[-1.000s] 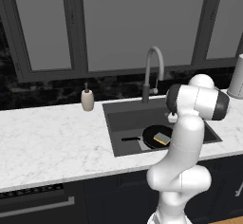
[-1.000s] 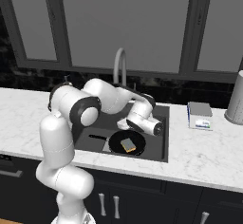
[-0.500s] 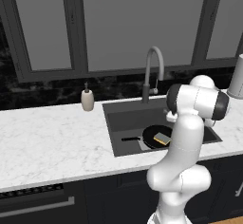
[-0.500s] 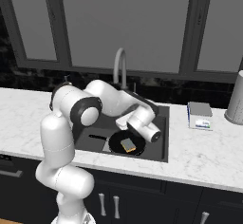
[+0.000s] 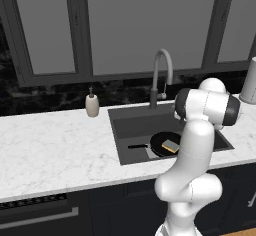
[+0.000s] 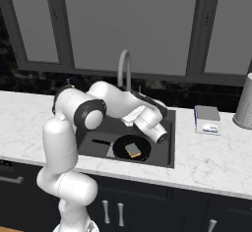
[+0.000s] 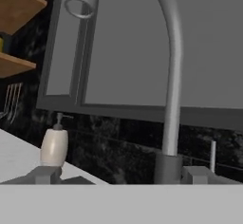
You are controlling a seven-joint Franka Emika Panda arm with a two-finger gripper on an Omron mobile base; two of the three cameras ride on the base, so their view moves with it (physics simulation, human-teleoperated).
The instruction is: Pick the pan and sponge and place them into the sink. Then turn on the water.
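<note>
**Pan and sponge in the basin; the tap is next**

The pan (image 6: pixel 132 149) lies flat on the floor of the sink (image 6: pixel 170 142), toward the near side, its short handle pointing left. The sponge (image 6: pixel 133 150) rests inside the pan, roughly at its middle. From the left base view the same pair sits just left of the arm's white upper link, the pan (image 5: pixel 163 143) with the sponge (image 5: pixel 171 146) on it. So both placements look done, and the step in hand is the last one: turning on the water.

No stream falls from the faucet (image 6: pixel 124 69), so the water appears to be off. The end effector (image 6: pixel 161 135) hovers over the right part of the basin, above and to the right of the pan, apart from it and carrying nothing; its fingers are spread to their widest. The hand view looks toward the far wall: the faucet (image 7: pixel 169 71) rises close ahead, with a thin upright lever (image 7: pixel 212 155) just to the right of its base and a soap dispenser (image 7: pixel 53 144) on the bench (image 5: pixel 50 155) to the left.

The next move probably calls for reaching to the far side of the sink and pushing that lever, taking care not to strike the arched neck on the way.
</note>
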